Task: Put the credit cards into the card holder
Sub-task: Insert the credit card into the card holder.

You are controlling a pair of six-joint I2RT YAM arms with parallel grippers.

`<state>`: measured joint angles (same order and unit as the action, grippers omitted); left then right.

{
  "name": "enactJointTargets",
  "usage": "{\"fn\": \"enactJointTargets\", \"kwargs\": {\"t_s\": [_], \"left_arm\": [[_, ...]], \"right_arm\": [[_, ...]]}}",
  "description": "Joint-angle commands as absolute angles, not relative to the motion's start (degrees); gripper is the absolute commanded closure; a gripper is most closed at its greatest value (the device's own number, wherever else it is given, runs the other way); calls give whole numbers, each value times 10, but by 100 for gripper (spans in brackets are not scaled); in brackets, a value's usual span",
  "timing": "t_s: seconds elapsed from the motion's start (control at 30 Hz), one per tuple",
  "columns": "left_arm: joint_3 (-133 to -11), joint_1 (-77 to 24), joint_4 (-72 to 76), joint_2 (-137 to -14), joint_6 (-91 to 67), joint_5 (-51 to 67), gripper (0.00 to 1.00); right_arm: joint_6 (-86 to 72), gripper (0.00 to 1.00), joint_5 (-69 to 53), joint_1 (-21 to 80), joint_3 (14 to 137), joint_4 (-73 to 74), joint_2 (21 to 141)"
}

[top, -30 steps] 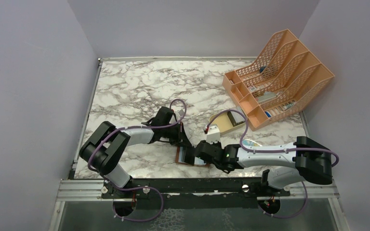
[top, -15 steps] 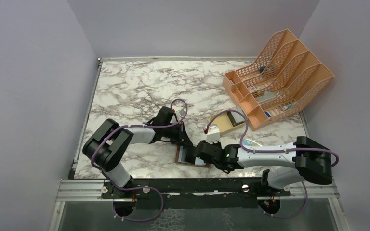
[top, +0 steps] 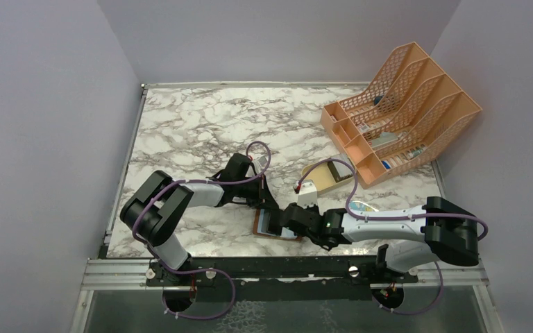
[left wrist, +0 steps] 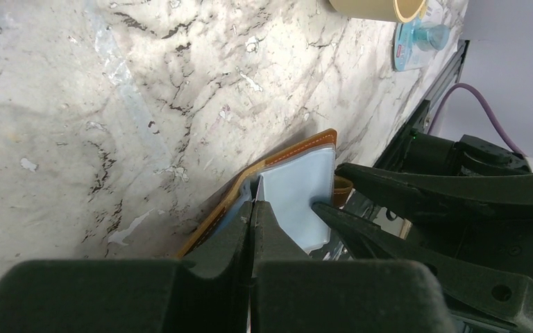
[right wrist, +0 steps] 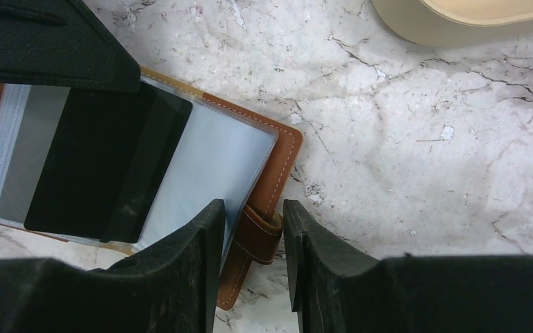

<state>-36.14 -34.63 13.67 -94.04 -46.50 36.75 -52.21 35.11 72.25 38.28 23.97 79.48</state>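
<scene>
Only illegible red print, blue packet (left wrist: 411, 55)

You're looking at a lab test cell: plain lilac walls (top: 41, 139) box in a marble-print table (top: 180, 125), with an aluminium rail (top: 284, 272) across the frame's bottom.

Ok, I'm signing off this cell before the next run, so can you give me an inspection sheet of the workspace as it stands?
Surface: marble-pattern tabletop, white with grey veins.
Job's things: brown leather card holder lying open; a dark credit card sits in its clear sleeve.
Clutter: orange mesh file rack with items in it, tan oval tray, blue-and-clear packet.
Grippers: left gripper shut, tips at a sleeve edge; right gripper open, straddling the holder's strap.
Cables: purple cables loop along both arms; the right one arcs over the tray.
Surroundings: plain pale walls on three sides.
</scene>
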Motion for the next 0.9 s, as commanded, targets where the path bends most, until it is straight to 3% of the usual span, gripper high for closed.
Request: {"fn": "enactJointTargets", "kwargs": {"t_s": [0.0, 0.6, 0.87], "left_arm": [[-353, -350, 156, -950, -444, 358, 100], [-362, -355, 101, -941, -378, 366, 100], [-346, -365, 147, -939, -413, 362, 100]], "right_arm": [[-523, 64, 347, 719, 379, 228, 795], [-519, 64, 352, 718, 378, 231, 785], [-525, 64, 347, 718, 374, 223, 788]]}}
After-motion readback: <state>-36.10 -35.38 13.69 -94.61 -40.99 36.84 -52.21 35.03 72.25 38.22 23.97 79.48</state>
